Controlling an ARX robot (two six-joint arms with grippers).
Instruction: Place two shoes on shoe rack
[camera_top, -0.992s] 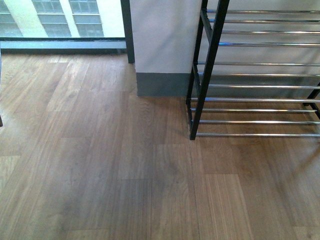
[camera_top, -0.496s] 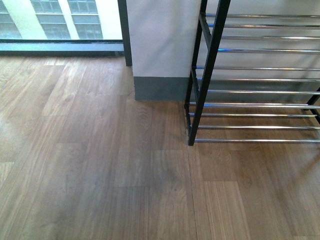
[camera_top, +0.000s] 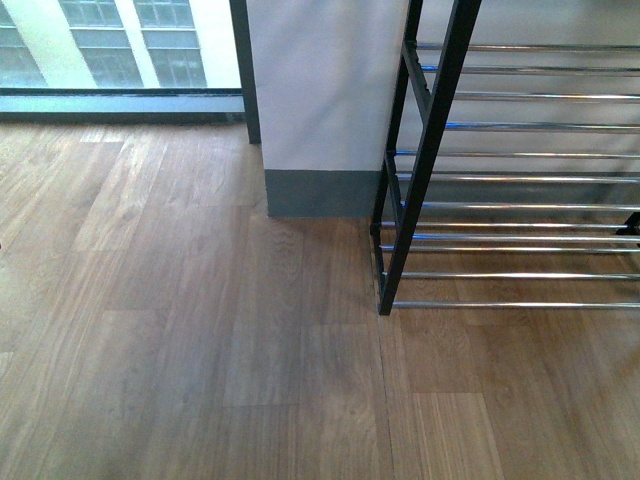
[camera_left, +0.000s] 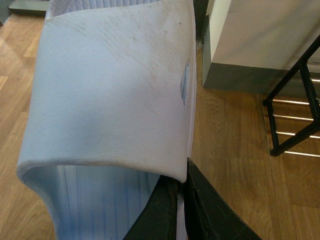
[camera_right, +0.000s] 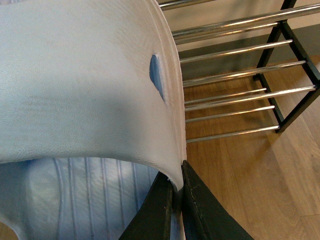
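Two shoes are held, one per arm, and neither is on the shoe rack (camera_top: 428, 150).

Left wrist cam: we see the left gripper (camera_left: 181, 175) with its dark fingers (camera_left: 160, 215) pinched together on a thin white edge of the first shoe (camera_left: 110, 90). Only the thick white sole shows. It has a smooth scuffed face with a small grey-blue mark (camera_left: 185, 87) and a ribbed face beside it. We see wooden floor under the shoe, and the rack's black foot stands apart from it.

Right wrist cam: it's the same picture. The right gripper (camera_right: 177, 175) is clamped on the sole edge of the second shoe (camera_right: 80, 80). We see the white sole, a blue patch (camera_right: 156, 72) near its rim and ribbed tread next to the fingers. Rack bars run close behind this shoe, and we can't see any contact with them.

Front cam: the rack stands at the right of the frame. A black upright leans from top centre-right down to the floor (camera_top: 200, 350), and tiers of chrome bars (camera_top: 520, 276) run off the right edge. We see nothing on those bars. A white pillar (camera_top: 325, 90) with a grey base (camera_top: 320, 193) stands just left of the rack, at top centre. A window (camera_top: 120, 40) is at upper left. Wood planks fill the lower frame.
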